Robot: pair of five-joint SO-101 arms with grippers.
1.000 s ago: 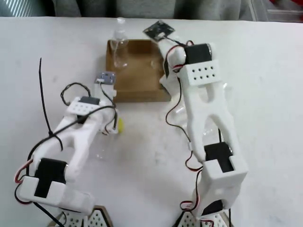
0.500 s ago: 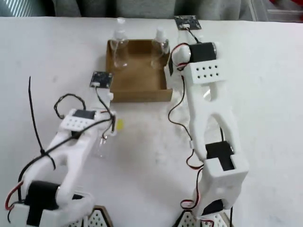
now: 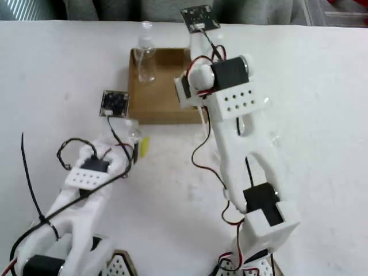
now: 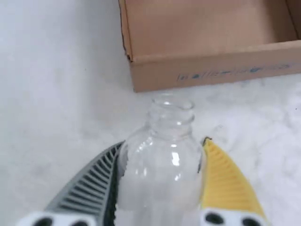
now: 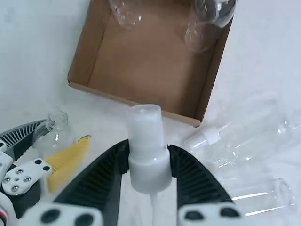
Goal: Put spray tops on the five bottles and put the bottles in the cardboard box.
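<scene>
Left gripper (image 4: 163, 143) clamped the uncapped bottle (image 4: 162, 172), high view centre-left, below the cardboard box (image 3: 167, 115). Right gripper (image 5: 147, 147) clamped a spray top (image 5: 146, 122).

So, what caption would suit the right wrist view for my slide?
Right gripper shut on a white plastic spray top, near the brown cardboard box; left gripper holds an uncapped clear bottle.

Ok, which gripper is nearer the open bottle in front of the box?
Left. The left gripper is shut on the open bottle itself; the right gripper, holding a spray top, is apart from it, by the cardboard box.
</scene>
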